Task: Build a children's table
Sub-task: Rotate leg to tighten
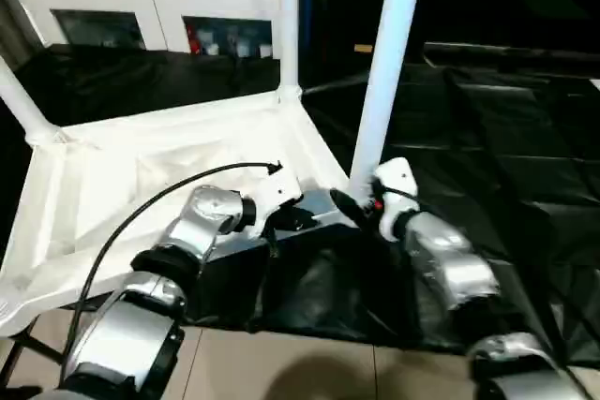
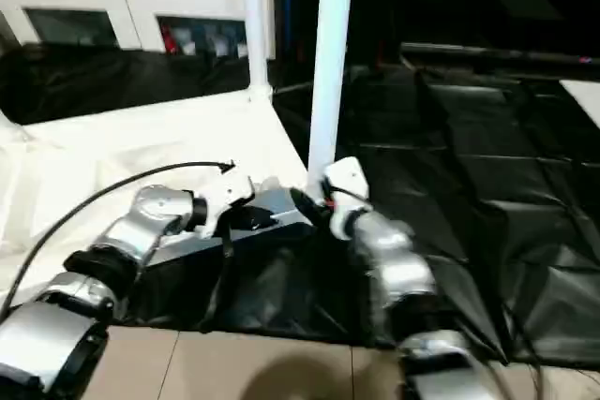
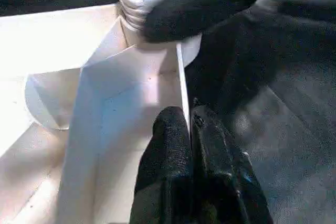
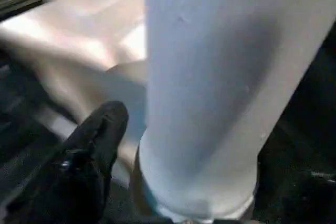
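Head view: tabletop [image 1: 141, 185] lies upside down on the black sheet [image 1: 525, 156], three legs [image 1: 289, 21] stand in corner sockets, and the near-right leg [image 1: 384, 63] stands by my right claw [image 1: 361, 205], so I judge the near-left corner is what's left. Left wrist view: my left claw [image 3: 190, 129] is pinched shut on the tabletop's thin rim wall, steadying it by the socket. Right wrist view: one finger [image 4: 97, 145] sits just beside that leg's base; can't tell if the claw grips or is letting go.
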`<state>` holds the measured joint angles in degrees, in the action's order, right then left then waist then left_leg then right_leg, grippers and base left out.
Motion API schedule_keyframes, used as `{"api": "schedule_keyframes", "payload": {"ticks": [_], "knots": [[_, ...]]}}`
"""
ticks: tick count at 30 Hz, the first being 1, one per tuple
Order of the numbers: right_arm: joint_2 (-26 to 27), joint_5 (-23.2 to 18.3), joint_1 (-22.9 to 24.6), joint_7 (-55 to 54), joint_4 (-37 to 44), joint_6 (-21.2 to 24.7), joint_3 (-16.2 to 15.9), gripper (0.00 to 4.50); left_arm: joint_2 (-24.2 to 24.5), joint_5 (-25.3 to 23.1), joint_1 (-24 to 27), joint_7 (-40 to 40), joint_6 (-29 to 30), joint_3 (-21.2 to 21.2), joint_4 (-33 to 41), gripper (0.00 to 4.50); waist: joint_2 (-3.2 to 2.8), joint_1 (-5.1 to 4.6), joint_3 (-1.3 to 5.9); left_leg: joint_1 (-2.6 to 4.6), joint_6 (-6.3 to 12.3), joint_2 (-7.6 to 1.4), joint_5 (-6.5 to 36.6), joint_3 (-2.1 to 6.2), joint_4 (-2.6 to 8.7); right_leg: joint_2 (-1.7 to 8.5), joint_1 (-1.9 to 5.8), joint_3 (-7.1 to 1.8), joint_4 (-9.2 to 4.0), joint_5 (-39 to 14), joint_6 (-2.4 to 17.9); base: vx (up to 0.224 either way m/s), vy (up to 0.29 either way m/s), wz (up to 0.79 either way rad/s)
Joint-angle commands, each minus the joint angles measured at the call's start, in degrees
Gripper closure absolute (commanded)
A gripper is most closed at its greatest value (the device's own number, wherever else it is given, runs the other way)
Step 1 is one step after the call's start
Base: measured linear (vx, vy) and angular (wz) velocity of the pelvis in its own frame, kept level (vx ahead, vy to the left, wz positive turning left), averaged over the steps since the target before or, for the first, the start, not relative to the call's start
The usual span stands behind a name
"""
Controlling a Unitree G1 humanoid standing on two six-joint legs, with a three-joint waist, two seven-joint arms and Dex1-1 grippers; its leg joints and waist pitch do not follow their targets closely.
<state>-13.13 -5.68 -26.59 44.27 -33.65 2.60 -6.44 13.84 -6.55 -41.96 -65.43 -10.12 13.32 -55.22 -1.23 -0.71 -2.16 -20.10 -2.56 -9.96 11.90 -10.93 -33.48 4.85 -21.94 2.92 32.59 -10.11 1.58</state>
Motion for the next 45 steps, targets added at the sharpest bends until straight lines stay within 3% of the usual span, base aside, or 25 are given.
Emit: {"api": "schedule_keyframes", "payload": {"ticks": [1,2,6,8,10,15,17,19,24,25,26,28,30,32,33,34,35,37,40,41,43,45], "knots": [[0.49,-1.41,1.04,8.67,2.31,0.28,-5.29,0.71,-0.15,-1.27,1.26,-4.23,-1.34,3.13,-0.13,4.50,0.51,0.50,2.85,-0.08,6.15,-3.42,12.38,1.04,4.27,4.03,1.98,-2.39,-3.22,-9.53,14.19,0.064,-0.044,0.01],[-0.46,-1.52,1.34,10.69,2.79,0.23,-5.83,0.71,0.32,-0.82,1.39,-5.57,-1.25,3.00,0.17,4.50,0.62,0.78,2.95,-0.51,6.71,-3.54,9.82,0.93,4.05,3.81,2.25,-2.27,-2.57,-6.52,14.78,0.064,-0.044,0.01],[-4.45,-2.45,1.59,20.11,4.17,2.04,-7.22,0.85,3.25,0.13,1.76,-13.31,-1.79,3.68,1.60,4.50,0.47,2.20,3.38,-0.01,8.51,-3.80,4.73,0.30,3.39,3.86,2.17,-2.11,-1.31,2.56,17.52,0.059,-0.045,0.01],[-4.90,-2.38,1.27,21.16,3.87,2.27,-7.34,1.03,3.81,0.04,1.78,-14.33,-2.23,3.93,1.71,4.50,0.28,2.83,3.49,-0.02,8.84,-3.96,3.49,0.23,3.26,3.83,2.20,-2.02,-0.98,4.22,17.54,0.000,0.000,0.00],[-5.34,-2.44,0.85,22.60,3.54,2.76,-7.40,1.08,4.40,0.18,1.84,-15.97,-2.76,4.16,1.77,4.50,0.61,3.12,3.40,-0.15,8.31,-3.81,3.27,0.16,3.19,3.77,2.22,-2.01,-0.92,4.28,17.30,0.000,0.000,0.00],[-6.83,-1.82,-0.13,26.12,3.20,3.05,-8.85,1.63,5.57,0.31,1.85,-19.07,-3.65,4.63,1.61,4.50,0.55,3.25,2.76,0.10,4.35,-3.95,9.46,0.34,3.74,3.72,1.86,-1.99,-1.97,-7.88,15.02,0.000,0.000,0.00],[-6.84,-2.09,-0.53,27.07,3.27,3.23,-8.74,1.72,5.79,0.35,1.65,-19.70,-3.76,4.55,1.37,4.50,0.52,3.21,2.71,0.12,3.46,-4.00,10.19,0.38,3.85,3.75,1.87,-2.08,-2.10,-9.71,14.41,0.000,0.000,0.00],[-6.77,-2.25,-0.61,27.31,3.33,3.40,-8.68,1.77,5.80,0.48,1.59,-19.86,-3.62,4.45,1.32,4.50,0.54,3.17,2.78,0.10,3.08,-4.00,9.91,0.42,3.88,3.69,1.88,-2.08,-2.01,-9.51,14.26,0.000,0.000,0.00],[-4.99,-2.20,0.03,23.61,3.13,4.13,-7.76,1.80,4.89,-0.29,1.00,-15.31,-2.57,3.69,0.07,4.50,0.62,3.21,2.97,-0.03,4.11,-3.83,7.49,0.34,3.60,3.68,2.00,-2.02,-1.62,-5.43,15.00,0.000,0.000,0.00],[-4.42,-1.55,0.21,21.49,2.80,4.14,-7.56,1.80,4.57,-0.55,0.88,-13.75,-1.90,3.56,-0.20,4.50,0.65,3.15,2.80,-0.04,3.73,-3.79,8.04,0.32,3.66,3.68,1.89,-2.01,-1.78,-6.84,14.76,0.000,0.000,0.00],[-1.79,1.77,0.52,10.92,0.37,2.84,-6.54,1.80,3.18,-1.36,0.34,-8.38,0.79,3.16,-1.02,4.50,0.73,3.06,2.72,0.04,3.25,-3.85,8.58,0.30,3.74,3.75,1.77,-2.07,-1.93,-8.25,14.48,0.000,0.000,0.00],[-0.30,2.75,0.61,5.87,-0.77,3.18,-5.78,1.81,2.24,-1.39,0.07,-5.83,2.03,2.76,-1.34,4.50,0.78,2.55,2.12,0.36,0.90,-3.48,13.12,0.53,4.18,3.87,1.27,-2.16,-2.97,-17.71,12.44,-0.028,-0.006,-0.01],[3.52,3.13,0.63,-3.79,-2.73,4.52,-3.54,1.81,-0.26,-1.76,-0.37,-0.58,4.05,2.29,-1.78,4.50,0.86,2.01,1.82,0.90,-1.12,-3.43,17.76,1.19,4.54,4.06,0.88,-2.10,-4.20,-29.98,8.57,-0.056,-0.005,-0.03],[5.29,2.99,0.30,-7.74,-3.67,5.43,-2.42,1.81,-1.43,-2.09,-0.46,1.29,4.87,2.36,-1.73,4.50,0.78,1.66,1.84,0.77,-1.24,-3.44,19.24,1.54,4.86,3.95,0.94,-1.97,-4.52,-31.96,6.95,0.000,0.000,0.00],[7.34,3.18,-0.37,-12.25,-5.03,5.74,-1.59,1.81,-2.91,-2.31,-0.55,3.44,5.59,2.40,-1.67,4.50,0.46,1.42,1.86,0.96,-1.52,-3.53,20.04,1.53,4.96,3.90,0.61,-2.06,-4.57,-31.49,6.91,0.000,0.000,0.00],[10.58,3.22,-1.50,-18.41,-7.14,6.32,-0.53,1.82,-5.21,-2.55,-0.75,6.77,6.66,2.38,-1.70,4.50,0.47,0.95,1.62,1.26,-2.04,-3.47,22.14,1.55,4.98,3.80,0.13,-1.98,-4.82,-32.02,7.18,0.000,0.000,0.00],[12.70,3.67,-2.31,-21.99,-8.40,6.32,-0.44,1.82,-6.66,-2.73,-0.83,8.54,6.90,2.54,-1.76,4.50,0.53,0.66,1.55,1.33,-2.28,-3.39,23.22,1.73,5.06,3.72,0.14,-1.80,-4.88,-32.82,6.97,0.000,0.000,0.00],[14.13,4.09,-2.85,-23.74,-9.10,6.17,-0.80,1.82,-7.59,-2.89,-0.86,9.54,6.88,2.77,-1.80,4.50,0.42,0.00,1.44,1.49,-2.30,-3.15,26.49,2.15,5.18,3.80,0.34,-1.22,-5.49,-36.28,5.43,0.000,0.000,0.00],[16.54,5.31,-3.30,-23.41,-9.29,3.53,-2.40,1.82,-8.94,-3.50,-0.84,11.02,7.02,3.40,-1.74,4.50,0.21,-0.63,1.21,2.39,-1.92,-2.94,31.03,2.35,5.13,3.62,-0.43,-0.65,-6.55,-38.27,3.82,0.000,0.000,0.00],[16.36,5.93,-3.29,-23.41,-9.03,2.50,-2.69,1.26,-8.94,-3.59,-0.84,11.11,6.96,3.45,-1.71,4.50,0.34,-0.81,1.28,2.52,-1.67,-2.82,31.73,2.43,5.12,3.68,-0.41,-0.50,-6.76,-38.55,3.41,0.000,0.000,0.00],[15.93,6.12,-3.29,-23.43,-8.64,1.59,-2.52,1.12,-8.87,-3.66,-0.80,11.10,6.78,3.39,-1.62,4.50,0.63,-0.85,1.63,1.91,-0.77,-2.76,29.57,2.48,5.41,3.94,0.28,-0.66,-6.55,-36.70,3.51,0.000,0.000,0.00],[13.85,4.69,-3.27,-20.91,-7.66,0.40,-0.96,0.94,-7.73,-3.64,-0.49,10.17,5.67,3.16,-1.24,4.50,0.53,-0.64,1.74,1.56,0.28,-2.98,26.99,2.35,5.65,4.20,0.25,-1.28,-6.11,-32.97,5.27,0.000,0.000,0.00]]}}
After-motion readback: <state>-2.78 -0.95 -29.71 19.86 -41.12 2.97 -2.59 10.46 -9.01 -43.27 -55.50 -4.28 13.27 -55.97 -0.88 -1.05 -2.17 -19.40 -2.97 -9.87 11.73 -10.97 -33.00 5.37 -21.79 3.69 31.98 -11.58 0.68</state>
